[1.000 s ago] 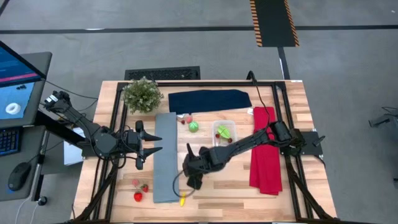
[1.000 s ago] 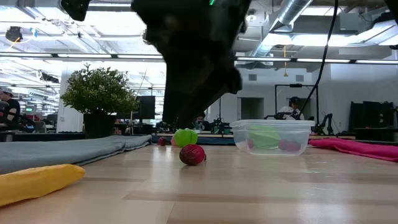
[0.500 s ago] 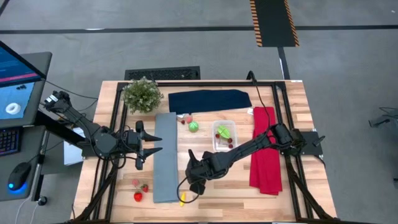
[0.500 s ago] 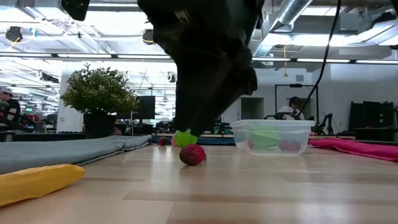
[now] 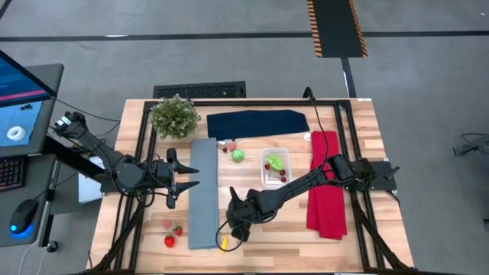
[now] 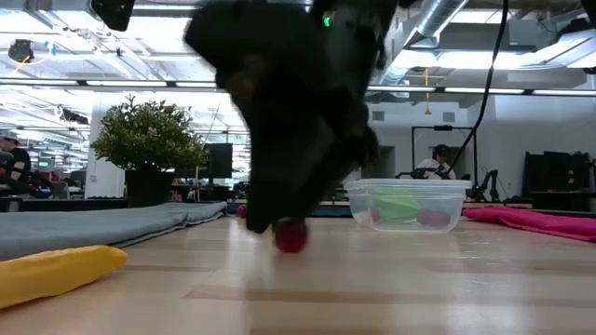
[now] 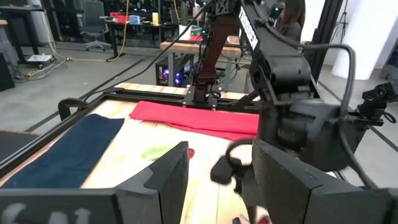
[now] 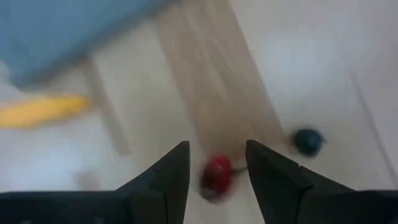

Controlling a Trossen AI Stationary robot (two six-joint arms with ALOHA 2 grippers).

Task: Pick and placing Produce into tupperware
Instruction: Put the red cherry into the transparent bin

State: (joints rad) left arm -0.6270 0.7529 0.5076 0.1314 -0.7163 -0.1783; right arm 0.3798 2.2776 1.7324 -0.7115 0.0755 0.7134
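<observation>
A small dark red piece (image 8: pixel 217 174) lies on the wood, also seen in the low view (image 6: pixel 291 237). My right gripper (image 8: pixel 217 144) hangs low over it, open, one finger on either side and apart from it. In the high view my right gripper (image 5: pixel 235 227) hides the piece. The clear tub (image 5: pixel 275 164) stands on the table with a lime-green piece and small red ones inside. A yellow piece (image 5: pixel 224 244) lies near the gripper. A green piece (image 5: pixel 238 155) and red strawberries (image 5: pixel 170 241) lie on the table. My left gripper (image 5: pixel 191 179) waits open at the grey cloth's left edge.
A grey cloth (image 5: pixel 202 191) runs down the table left of the right gripper. A navy cloth (image 5: pixel 257 122) lies at the far side and a red cloth (image 5: pixel 325 183) at the right. A potted plant (image 5: pixel 175 116) stands at the far left corner.
My right gripper has come down and a little toward the near edge, over the dark red piece, its fingers now around it. The piece has stayed where it was.
</observation>
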